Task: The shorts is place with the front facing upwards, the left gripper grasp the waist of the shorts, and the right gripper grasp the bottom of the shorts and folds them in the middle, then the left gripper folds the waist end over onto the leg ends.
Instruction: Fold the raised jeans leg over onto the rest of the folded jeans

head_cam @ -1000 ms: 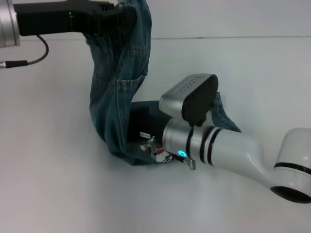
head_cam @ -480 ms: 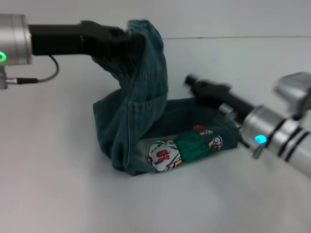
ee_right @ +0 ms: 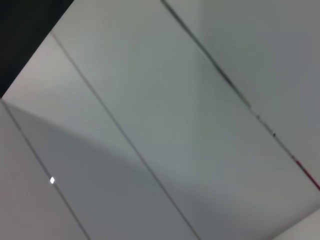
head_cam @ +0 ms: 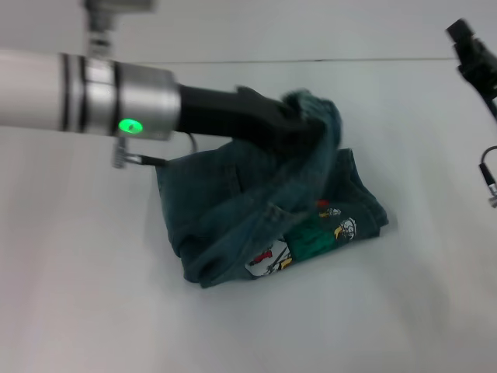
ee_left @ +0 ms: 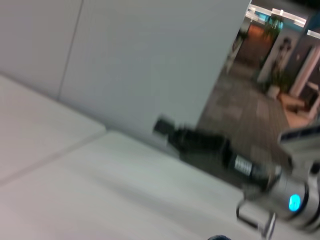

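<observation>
The left gripper [head_cam: 299, 132], a black two-fingered claw on a silver-and-white arm with a green lamp, is clamped on the ruched elastic waist [head_cam: 320, 116] of the small blue-green washed denim shorts [head_cam: 256, 202], seen from the head camera. Half a second ago it held that band high on the left; now it has swung low and rightward, over the leg ends [head_cam: 365, 210], so the final fold looks nearly laid, with release still to come. The shorts lie mid-table on the smooth white table [head_cam: 93, 311], the soft faded cloth draping in heavy folds, the cartoon patch [head_cam: 311, 237] half covered. The right gripper [head_cam: 472, 48], which was beside the hems, has pulled away to the far right edge; whether its fingers are apart I cannot tell. In the left wrist view the right gripper [ee_left: 172, 134] shows as a blurred black bar across the pale table, its arm bearing a white label and blue lamp. The right wrist view shows only flat grey wall panels with thin seams.
</observation>
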Action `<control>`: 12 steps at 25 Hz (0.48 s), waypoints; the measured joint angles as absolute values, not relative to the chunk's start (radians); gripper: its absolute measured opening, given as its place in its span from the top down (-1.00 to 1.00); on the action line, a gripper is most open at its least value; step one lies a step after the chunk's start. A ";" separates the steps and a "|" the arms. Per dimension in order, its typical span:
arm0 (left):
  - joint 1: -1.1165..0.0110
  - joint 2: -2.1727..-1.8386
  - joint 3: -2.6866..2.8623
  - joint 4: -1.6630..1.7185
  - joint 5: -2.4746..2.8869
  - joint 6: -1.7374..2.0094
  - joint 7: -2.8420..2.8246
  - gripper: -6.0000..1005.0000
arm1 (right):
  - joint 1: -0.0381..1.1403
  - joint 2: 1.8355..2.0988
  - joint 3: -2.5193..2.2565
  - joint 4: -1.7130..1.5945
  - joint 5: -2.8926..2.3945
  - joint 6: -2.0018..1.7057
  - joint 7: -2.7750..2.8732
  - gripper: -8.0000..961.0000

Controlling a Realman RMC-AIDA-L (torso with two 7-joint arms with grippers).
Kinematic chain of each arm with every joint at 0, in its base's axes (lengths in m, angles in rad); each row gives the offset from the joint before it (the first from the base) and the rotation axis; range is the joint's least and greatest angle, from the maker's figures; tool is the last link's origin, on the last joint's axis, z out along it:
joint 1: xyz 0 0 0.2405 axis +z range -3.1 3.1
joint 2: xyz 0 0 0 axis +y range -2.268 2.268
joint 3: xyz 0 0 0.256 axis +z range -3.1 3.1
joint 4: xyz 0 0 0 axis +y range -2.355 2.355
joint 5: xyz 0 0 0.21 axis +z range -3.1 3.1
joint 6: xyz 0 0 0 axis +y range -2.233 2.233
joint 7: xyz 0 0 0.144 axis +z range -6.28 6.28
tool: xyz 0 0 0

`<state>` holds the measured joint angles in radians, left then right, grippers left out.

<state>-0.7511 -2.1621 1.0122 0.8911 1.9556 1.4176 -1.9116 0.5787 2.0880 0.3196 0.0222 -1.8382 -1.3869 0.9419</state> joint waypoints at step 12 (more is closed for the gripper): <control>-0.793 -2.174 1.360 0.752 1.856 1.098 -1.925 0.48 | 0.565 2.089 0.315 0.013 -1.823 -1.397 0.970 0.95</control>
<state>-0.7930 -2.1739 1.3596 0.7516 1.8565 1.0980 -1.9254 0.5653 2.0892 0.3152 0.0130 -1.8226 -1.3969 0.9702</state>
